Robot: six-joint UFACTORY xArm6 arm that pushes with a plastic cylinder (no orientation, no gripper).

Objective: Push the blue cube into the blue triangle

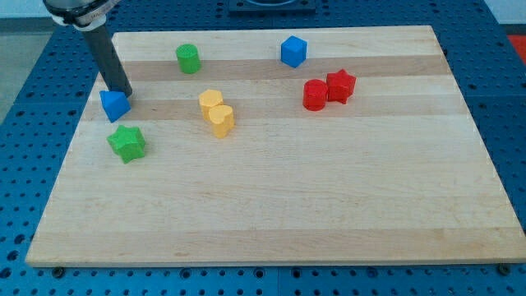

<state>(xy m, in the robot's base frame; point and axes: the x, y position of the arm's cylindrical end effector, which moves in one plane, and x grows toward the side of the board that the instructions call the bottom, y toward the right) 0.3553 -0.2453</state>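
The blue cube [293,51] sits near the view's top edge of the wooden board [279,205], right of centre. The blue triangle [115,105] lies far off at the view's left side of the board. My dark rod comes down from the top left, and my tip [124,93] rests at the triangle's upper right edge, touching it or very close. The tip is far to the left of the blue cube.
A green cylinder [188,58] stands between the tip and the blue cube. A green star [126,143] lies just below the triangle. Two yellow blocks [217,113] touch each other near the centre left. A red cylinder [315,94] and a red star [340,85] sit together below the cube.
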